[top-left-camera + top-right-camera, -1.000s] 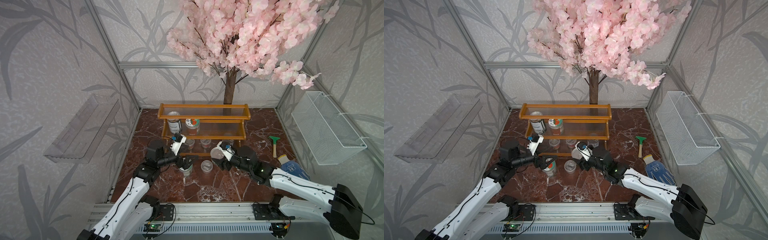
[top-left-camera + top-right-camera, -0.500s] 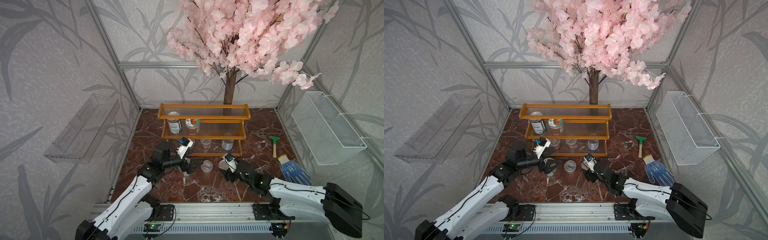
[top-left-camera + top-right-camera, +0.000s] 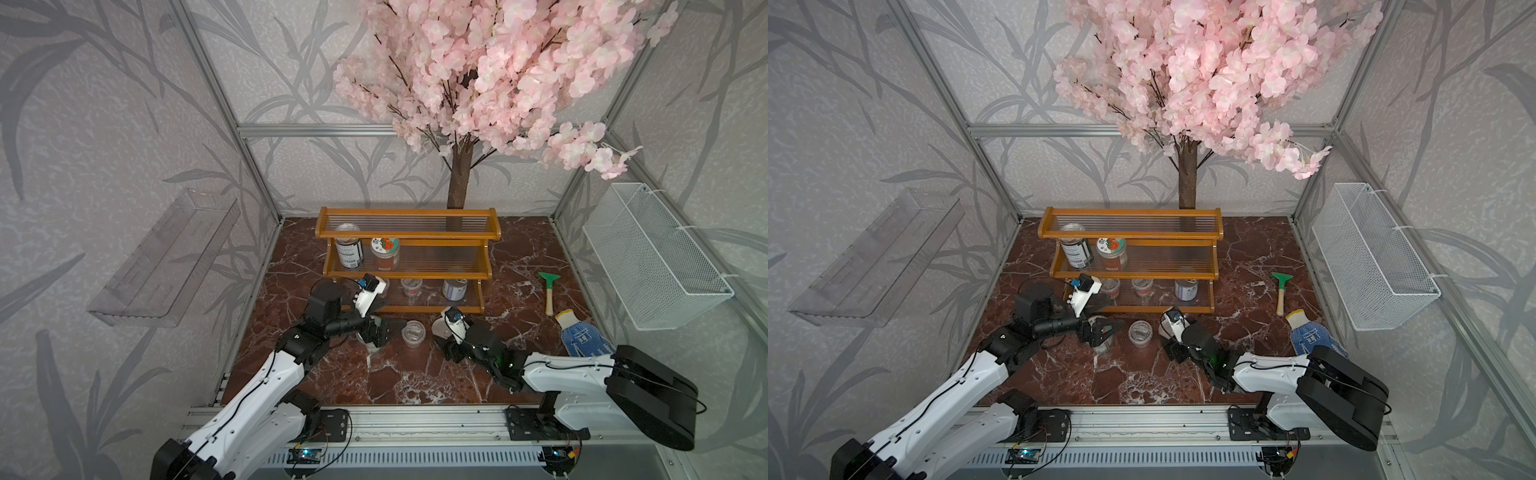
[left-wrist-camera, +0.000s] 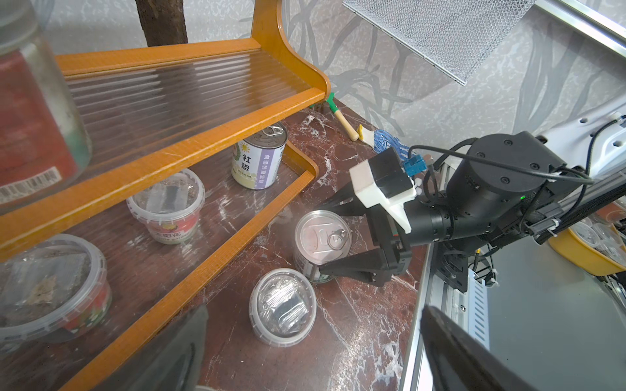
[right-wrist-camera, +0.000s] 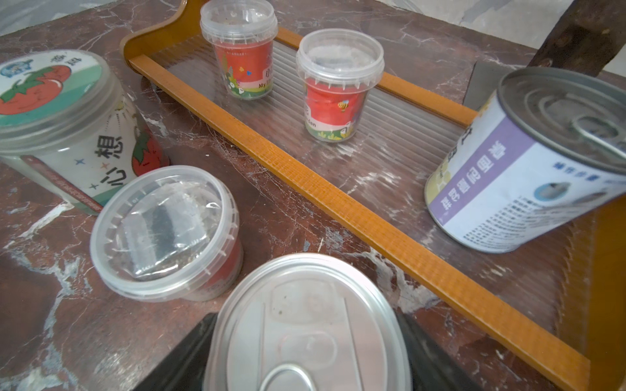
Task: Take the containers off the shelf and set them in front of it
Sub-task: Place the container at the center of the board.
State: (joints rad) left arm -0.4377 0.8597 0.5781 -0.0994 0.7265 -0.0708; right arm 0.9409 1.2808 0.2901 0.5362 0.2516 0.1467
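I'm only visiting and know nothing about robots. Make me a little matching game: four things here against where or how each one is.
Things:
1. purple-labelled tin
2. dark-labelled tin
3. left pincer
4. right pincer

Place or state:
A. gripping a tin in front of the shelf
B. shelf's middle tier
C. open, near a tomato-lid jar in front of the shelf
D. shelf's bottom tier

Pairs: 1-D, 2-B, 3-C, 4-A
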